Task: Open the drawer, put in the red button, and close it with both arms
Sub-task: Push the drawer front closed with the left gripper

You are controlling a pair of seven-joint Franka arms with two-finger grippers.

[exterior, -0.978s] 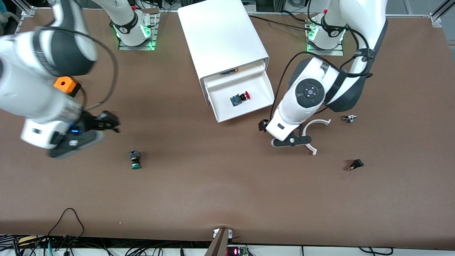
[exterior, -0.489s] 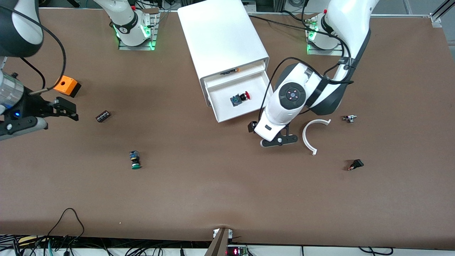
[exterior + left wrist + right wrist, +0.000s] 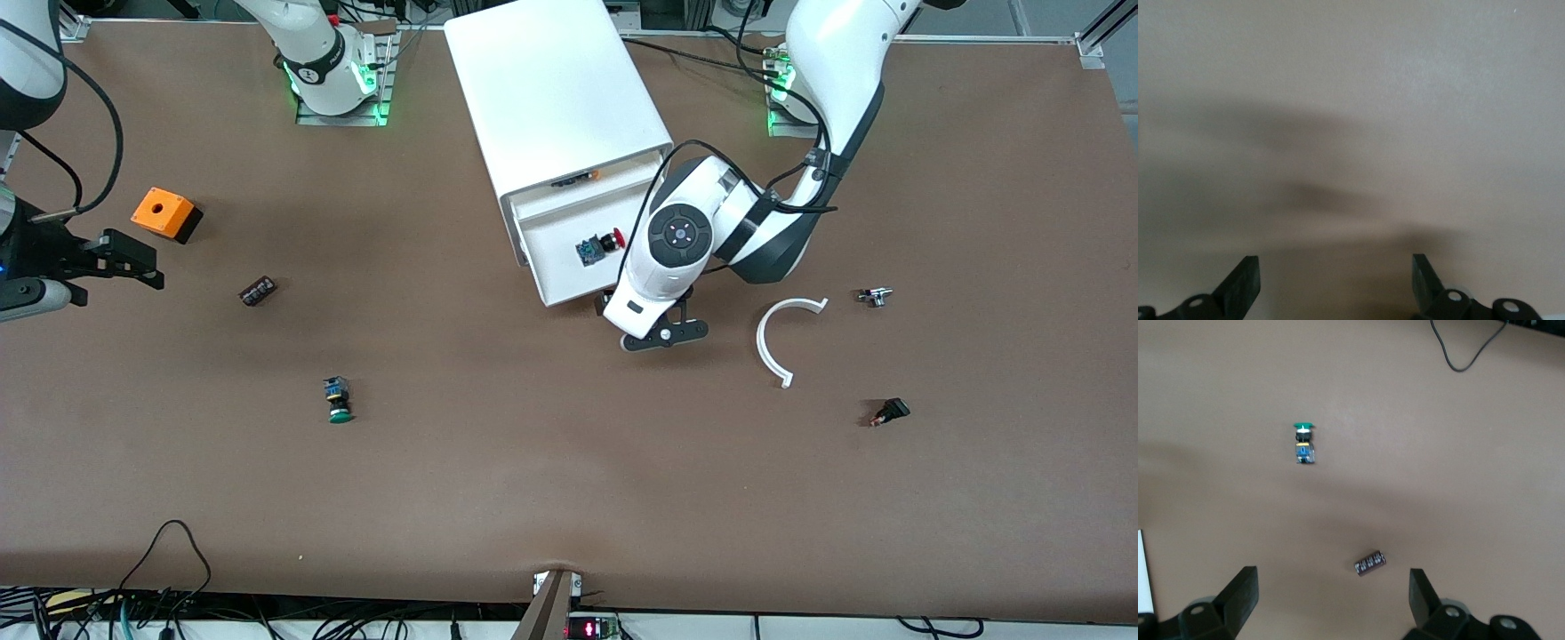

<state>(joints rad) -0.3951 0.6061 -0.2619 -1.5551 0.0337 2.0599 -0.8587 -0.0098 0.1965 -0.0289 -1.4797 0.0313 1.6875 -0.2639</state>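
Observation:
The drawer (image 3: 569,289) of the white cabinet (image 3: 551,89) stands pulled open. The red button (image 3: 609,242) lies inside it, with its red cap toward the left arm's end. My left gripper (image 3: 665,336) is over bare table just in front of the drawer's front wall, near the corner at the left arm's end. Its wrist view shows the gripper (image 3: 1333,283) open and empty over plain table. My right gripper (image 3: 142,264) is open and empty over the table at the right arm's end; in its wrist view the dark cylinder lies just ahead of the jaws and the green button farther off.
The front above the open drawer has an orange-and-black bit (image 3: 576,180). On the table are an orange block (image 3: 164,213), a dark cylinder (image 3: 258,291) (image 3: 1369,563), a green button (image 3: 338,402) (image 3: 1303,443), a white curved piece (image 3: 813,306), a small metal part (image 3: 875,296) and a small black part (image 3: 891,412).
My left gripper moved from over the white curved piece to the drawer's front. My right arm swung away toward its end of the table, uncovering the dark cylinder.

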